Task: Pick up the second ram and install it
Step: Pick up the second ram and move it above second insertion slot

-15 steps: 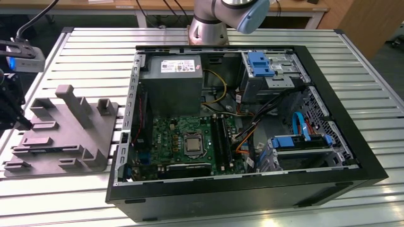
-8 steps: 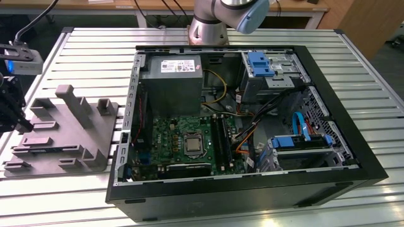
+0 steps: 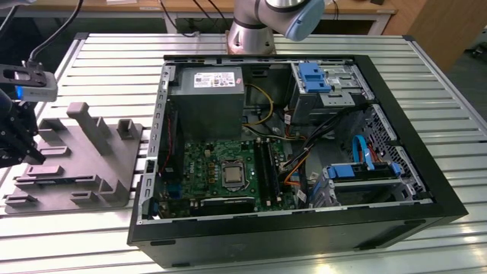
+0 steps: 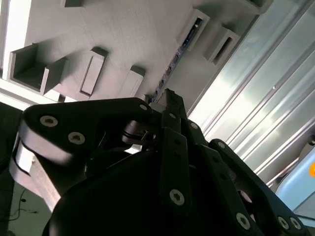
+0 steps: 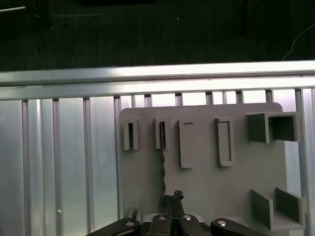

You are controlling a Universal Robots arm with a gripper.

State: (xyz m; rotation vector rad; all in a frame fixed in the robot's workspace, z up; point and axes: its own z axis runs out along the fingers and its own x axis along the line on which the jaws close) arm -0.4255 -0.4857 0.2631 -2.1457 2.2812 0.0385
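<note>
Jaws: drawn close together, with no gap visible between the tips in either wrist view and nothing seen clamped between them. The gripper (image 5: 173,197) hangs over the grey holder block (image 5: 206,182), at the near end of the second ram (image 5: 162,157).

Ram position: seated on edge in the holder block, with its far end in a slotted post. It is not lifted. In the first wrist view it reads as a thin dark line running straight away from the tips. In the second wrist view the second ram (image 4: 172,61) shows as a narrow strip leading off from the gripper (image 4: 167,94) toward the far posts.

Key relation: the ram's long axis points directly away from the tips, and the jaws' closing direction runs across its thin faces. Judged square enough for a pinch on the flat sides. The ram line sits slightly off the midline between the tips. Whether the tips touch its upper edge, I cannot tell.

Exterior view: the gripper (image 3: 32,155) is at the exterior view's left, above the holder block (image 3: 84,171). The block rests on the slatted tabletop (image 3: 114,57) just beside the open computer case (image 3: 304,237). The motherboard (image 3: 220,165) lies inside the case, toward the exterior view's right of the holder.

Judgement: pick not yet made, so install not begun.
</note>
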